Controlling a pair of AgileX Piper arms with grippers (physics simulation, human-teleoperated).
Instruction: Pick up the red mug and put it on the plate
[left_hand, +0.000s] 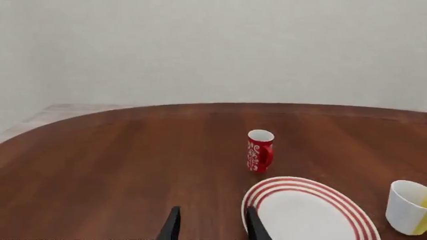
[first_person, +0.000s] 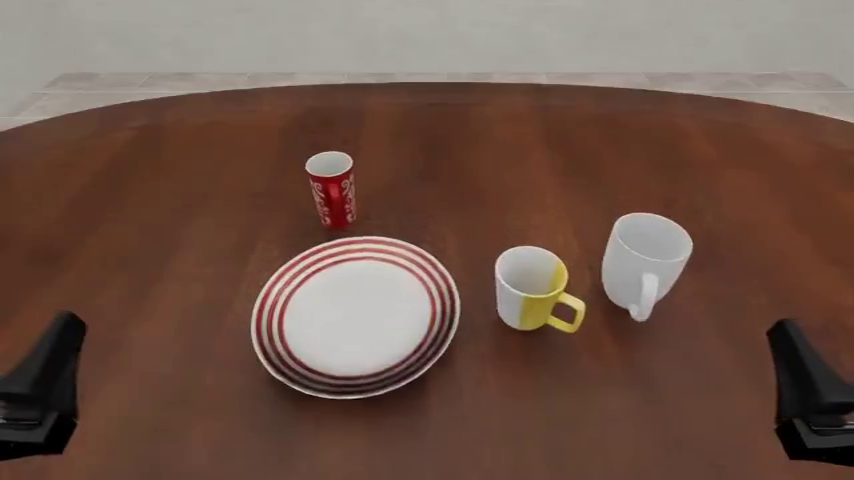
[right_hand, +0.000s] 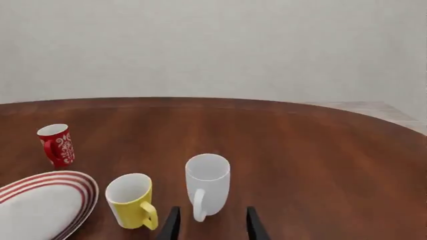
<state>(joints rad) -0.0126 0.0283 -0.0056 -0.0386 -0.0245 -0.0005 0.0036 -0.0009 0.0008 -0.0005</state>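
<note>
The red mug (first_person: 331, 188) stands upright on the wooden table just beyond the plate (first_person: 356, 315); it also shows as the red mug (left_hand: 259, 150) and the red mug (right_hand: 56, 145) in the wrist views. The white plate with red rings lies flat with nothing on it, seen too as the plate (left_hand: 308, 210) and the plate (right_hand: 40, 205). My left gripper (left_hand: 212, 227) is open, low at the near left edge, well short of the mug. My right gripper (right_hand: 212, 225) is open at the near right, with nothing between its fingers.
A white-and-yellow mug (first_person: 534, 289) stands right of the plate, and a plain white mug (first_person: 645, 262) stands further right. In the right wrist view the plain white mug (right_hand: 207, 185) is close ahead of the fingers. The round table's far edge (first_person: 427, 85) meets a pale floor.
</note>
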